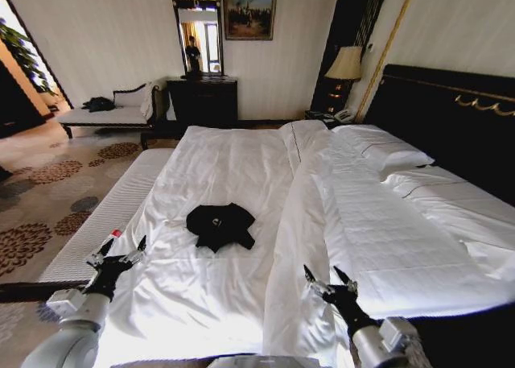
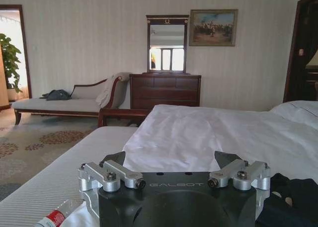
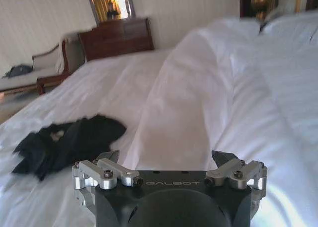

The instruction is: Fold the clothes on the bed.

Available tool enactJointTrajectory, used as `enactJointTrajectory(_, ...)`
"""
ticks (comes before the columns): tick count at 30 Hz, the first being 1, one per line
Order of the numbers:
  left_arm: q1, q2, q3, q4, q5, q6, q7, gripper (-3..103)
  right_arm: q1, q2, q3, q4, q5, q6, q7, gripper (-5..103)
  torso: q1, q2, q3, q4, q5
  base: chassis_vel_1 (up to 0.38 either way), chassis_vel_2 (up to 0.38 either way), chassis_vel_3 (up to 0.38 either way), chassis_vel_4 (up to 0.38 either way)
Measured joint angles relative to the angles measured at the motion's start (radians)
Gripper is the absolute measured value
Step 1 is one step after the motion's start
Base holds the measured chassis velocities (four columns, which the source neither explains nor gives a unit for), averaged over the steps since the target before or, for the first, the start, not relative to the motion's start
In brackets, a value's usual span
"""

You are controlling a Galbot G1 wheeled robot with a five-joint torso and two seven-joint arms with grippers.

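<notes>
The bed (image 1: pixel 241 175) stretches away ahead of both grippers, its white sheets reaching to a dark headboard (image 1: pixel 451 110) on the far right. A thick fold of duvet (image 1: pixel 298 223) runs lengthwise down the middle, starting just ahead of the right gripper and passing to the right of the shirt. Pillows (image 1: pixel 386 150) lie far ahead of the right gripper, by the headboard.

The shirt (image 1: pixel 220 225), black and spread out flat, lies on the sheet ahead of and between the two grippers, nearer the left one's side of the fold. From the right wrist it shows off toward the other arm (image 3: pixel 69 140); from the left wrist only its dark edge shows beside the gripper body (image 2: pixel 293 197).

The left gripper (image 1: pixel 117 254) hangs over the bed's near left edge, jaws spread wide, holding nothing. The right gripper (image 1: pixel 330 278) hangs over the near end of the fold, jaws likewise wide and empty. Neither touches the shirt.

A small bottle (image 1: pixel 110 241) with a red label lies just beside the left gripper's outer finger, on the striped bed edge.
</notes>
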Motion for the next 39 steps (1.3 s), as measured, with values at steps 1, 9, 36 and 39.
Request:
enactJointTrajectory(1,0.000,0.000,0.000,0.000,0.000,0.000,0.000,100,0.000,0.000,0.000,0.000,0.000,0.000,0.000,100,0.000,0.000,0.000,0.0000,0.0000,0.000,0.000,0.000,0.000)
enactJointTrajectory(9,0.003,-0.004,0.000,0.021,-0.001,-0.009,0.002,100,0.015,-0.003,-0.023,-0.003,0.017,-0.052,0.023,100,0.000,0.000,0.000,0.0001,-0.0002,0.000,0.000,0.000,0.000)
enactJointTrajectory(36,0.010,-0.006,-0.003,0.006,0.008,-0.010,-0.004,100,0.063,0.000,-0.033,-0.037,0.026,-0.062,0.040,13,0.000,0.000,0.000,0.0001,-0.0001,0.000,0.000,0.000,0.000)
enactJointTrajectory(39,0.008,-0.005,-0.002,0.006,0.009,-0.010,-0.004,100,0.065,0.003,-0.034,-0.038,0.028,-0.063,0.041,8,0.000,0.000,0.000,0.0000,-0.0001,0.000,0.000,0.000,0.000)
